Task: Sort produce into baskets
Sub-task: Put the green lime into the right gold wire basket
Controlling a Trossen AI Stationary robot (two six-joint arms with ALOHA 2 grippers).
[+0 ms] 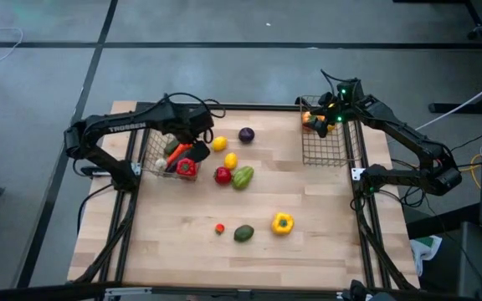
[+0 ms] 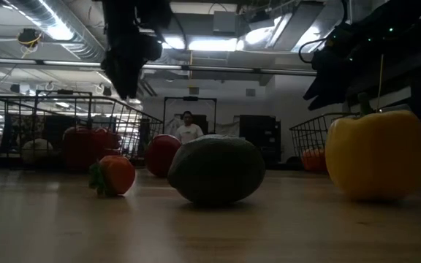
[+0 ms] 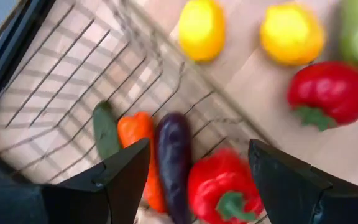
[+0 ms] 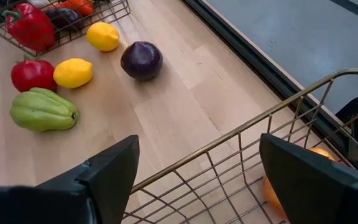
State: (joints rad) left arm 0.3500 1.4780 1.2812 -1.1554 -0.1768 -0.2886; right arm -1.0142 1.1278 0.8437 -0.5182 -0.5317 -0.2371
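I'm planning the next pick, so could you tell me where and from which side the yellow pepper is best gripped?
Grip the yellow pepper across its waist, coming straight down from above. It stands upright on the table, stem up in the low view, clear of the avocado, so there looks to be room for a finger on either side.

Centre: lemons (image 1: 219, 144), red pepper (image 1: 223, 176) and green pepper (image 1: 243, 177) are crowding the table (image 1: 325, 242) beside the left basket (image 1: 153, 163).
Front: tomato (image 1: 219, 227), avocado (image 1: 243, 233), yellow pepper (image 1: 282, 223) are sitting apart, leaving gaps.
Right basket (image 1: 325, 146): bare boards are lying in front.

Orange produce (image 4: 277, 198) half behind wire
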